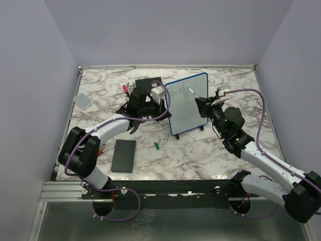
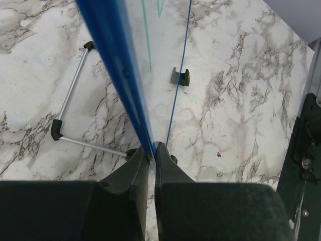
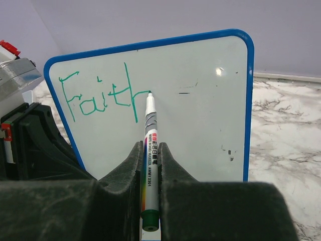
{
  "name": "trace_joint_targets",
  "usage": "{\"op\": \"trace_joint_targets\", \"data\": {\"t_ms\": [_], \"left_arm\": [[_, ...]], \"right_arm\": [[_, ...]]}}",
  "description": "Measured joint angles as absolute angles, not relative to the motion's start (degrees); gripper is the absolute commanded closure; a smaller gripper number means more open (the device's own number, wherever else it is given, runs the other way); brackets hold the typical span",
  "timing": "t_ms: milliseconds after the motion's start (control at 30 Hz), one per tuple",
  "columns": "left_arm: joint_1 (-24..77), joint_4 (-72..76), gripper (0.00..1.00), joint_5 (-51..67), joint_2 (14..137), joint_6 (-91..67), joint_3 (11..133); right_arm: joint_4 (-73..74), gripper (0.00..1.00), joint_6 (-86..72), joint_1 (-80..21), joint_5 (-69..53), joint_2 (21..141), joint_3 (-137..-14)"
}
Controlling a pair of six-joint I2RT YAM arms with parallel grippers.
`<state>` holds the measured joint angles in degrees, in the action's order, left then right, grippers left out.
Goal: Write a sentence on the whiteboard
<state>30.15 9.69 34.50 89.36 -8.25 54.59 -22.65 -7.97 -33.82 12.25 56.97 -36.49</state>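
The whiteboard point(image 1: 188, 108) stands upright at the table's middle, blue frame, white face toward the right arm. Green lettering reading "Faith" point(image 3: 100, 98) runs across its upper left, and shows small in the top view point(image 1: 176, 91). My left gripper point(image 1: 161, 96) is shut on the board's left edge; in the left wrist view the blue frame point(image 2: 120, 65) runs down between the closed fingertips of the left gripper point(image 2: 152, 149). My right gripper point(image 3: 150, 148) is shut on a white marker point(image 3: 150, 135), whose tip touches the board right after the "h". The right gripper also shows in the top view point(image 1: 201, 104).
A flat black slab point(image 1: 124, 155) lies at the front left, and a green marker cap point(image 1: 156, 145) lies beside it. A grey pad point(image 1: 83, 100) sits at the far left. A black block point(image 1: 146, 84) and a red-handled tool point(image 1: 124, 88) lie behind the left gripper.
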Motion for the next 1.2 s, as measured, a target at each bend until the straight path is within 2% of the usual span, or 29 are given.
{"op": "trace_joint_targets", "data": {"t_ms": [1200], "left_arm": [[30.2,9.7,1.00,34.5,89.4,-8.3,54.6]], "right_arm": [[-20.0,1.00,-10.7,-33.8,12.4,54.3,-33.4]]}}
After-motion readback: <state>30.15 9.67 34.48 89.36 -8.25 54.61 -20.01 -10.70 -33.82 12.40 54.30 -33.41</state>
